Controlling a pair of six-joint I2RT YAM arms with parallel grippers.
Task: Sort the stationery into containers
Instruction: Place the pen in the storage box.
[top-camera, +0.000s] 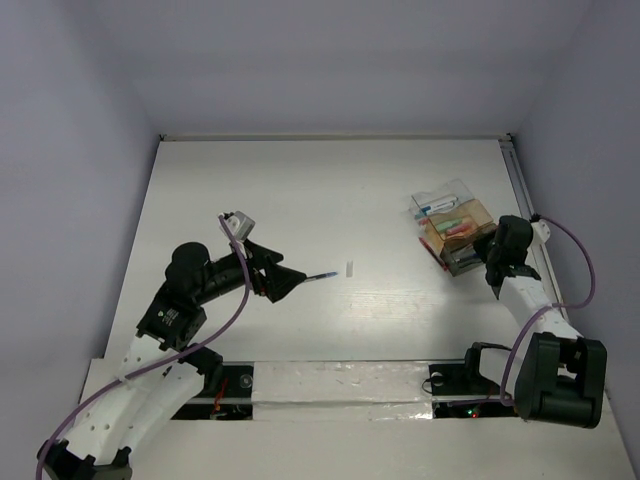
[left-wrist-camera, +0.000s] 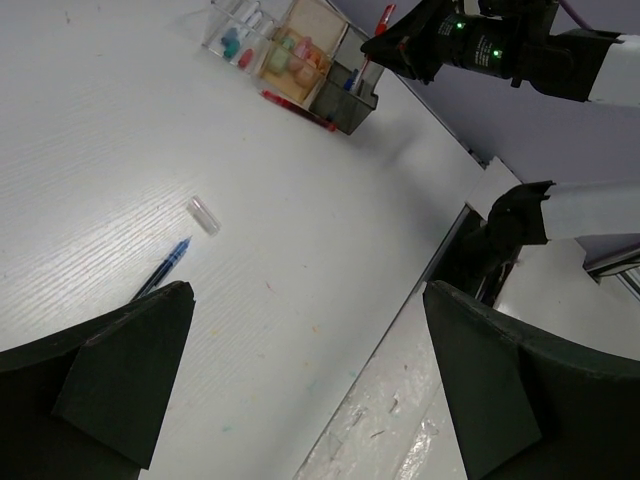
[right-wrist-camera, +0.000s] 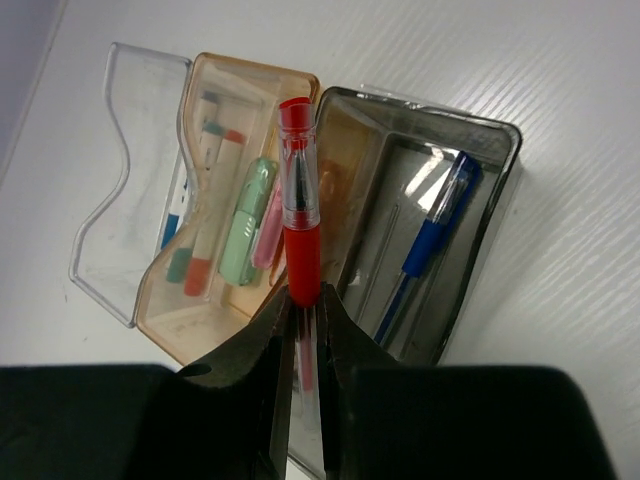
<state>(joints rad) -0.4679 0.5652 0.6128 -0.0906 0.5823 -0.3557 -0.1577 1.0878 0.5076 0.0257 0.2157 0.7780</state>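
**Item 1: red pen** (right-wrist-camera: 300, 230). Gripped at its lower barrel by the right claw (right-wrist-camera: 305, 310), whose jaws are nearly closed on it. It hangs over the wall between the orange box (right-wrist-camera: 215, 80) and the grey box (right-wrist-camera: 480, 150), cap end forward. Probably held there to be dropped in, most likely into the grey box with the boxed blue pen (right-wrist-camera: 430, 240). Its tip is visible inside the clear cap.

**Item 2: boxes.** Joined in a row by the right edge of the desk (top-camera: 350, 180), clear box (right-wrist-camera: 130, 120) outermost. The orange box holds a green marker (right-wrist-camera: 245, 225) and pinkish pieces too overlapped to tell apart.

**Item 3: loose blue pen** (left-wrist-camera: 165, 268). Lies flat near the middle of the desk, not yet sorted. Its rear end is cut off behind a claw finger.

**Item 4: clear tube** (left-wrist-camera: 204, 215). Lies just beside the pen tip, apart from it, and is possibly its cap.

**Item 5: left claw** (left-wrist-camera: 310, 380). Jaws at full spread and holding nothing, held well above the desk near the loose pen, apparently ready to take it.

**Unclear:** a red streak at the foot of the boxes in the left wrist view cannot be identified.
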